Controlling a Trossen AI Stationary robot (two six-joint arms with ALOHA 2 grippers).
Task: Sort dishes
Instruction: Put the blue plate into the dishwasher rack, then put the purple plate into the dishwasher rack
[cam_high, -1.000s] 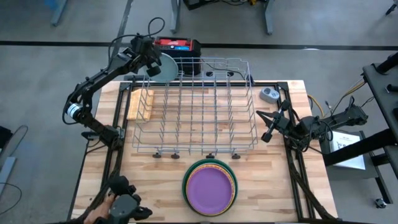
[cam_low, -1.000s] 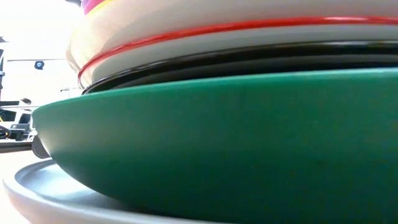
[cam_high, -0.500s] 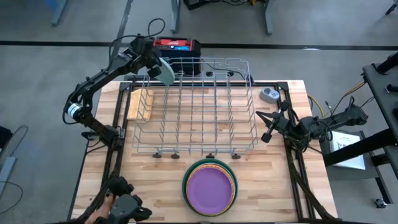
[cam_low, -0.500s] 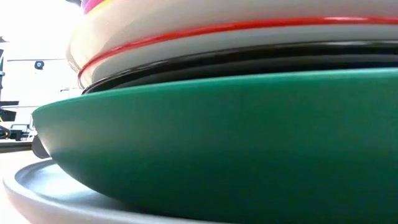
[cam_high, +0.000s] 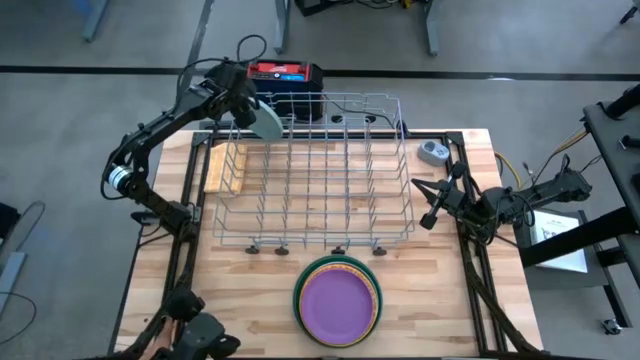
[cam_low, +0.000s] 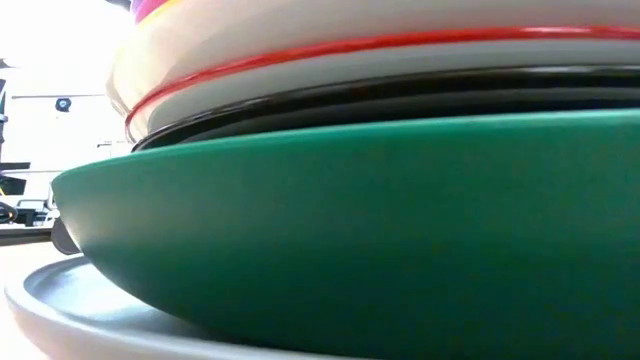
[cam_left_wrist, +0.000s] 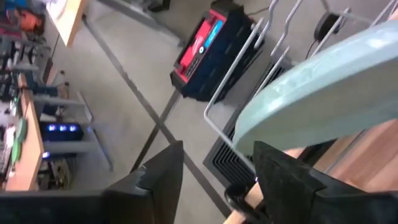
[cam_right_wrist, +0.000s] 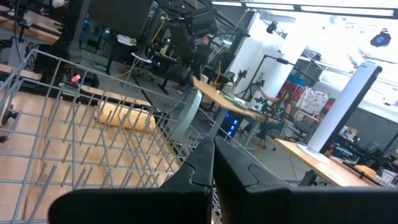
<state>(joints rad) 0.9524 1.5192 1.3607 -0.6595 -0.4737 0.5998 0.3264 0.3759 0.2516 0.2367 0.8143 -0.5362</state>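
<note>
at the bench's far-left corner: left gripper (cam_high: 243, 103) open beside pale blue plate (cam_high: 265, 119) in dish rack (cam_high: 318, 175); right gripper (cam_high: 432, 204) pressed together.

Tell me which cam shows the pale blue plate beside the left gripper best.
High view: the pale blue plate sits tilted beside the open left gripper in the dish rack corner. Left wrist shows only its rim; right wrist sees it edge-on; low view misses it.

Four cams: overhead, table-level, two wrists.
Low view is jammed against the plate stack (cam_low: 350, 220); both wrist views share the wire rack (cam_right_wrist: 74, 137).
</note>
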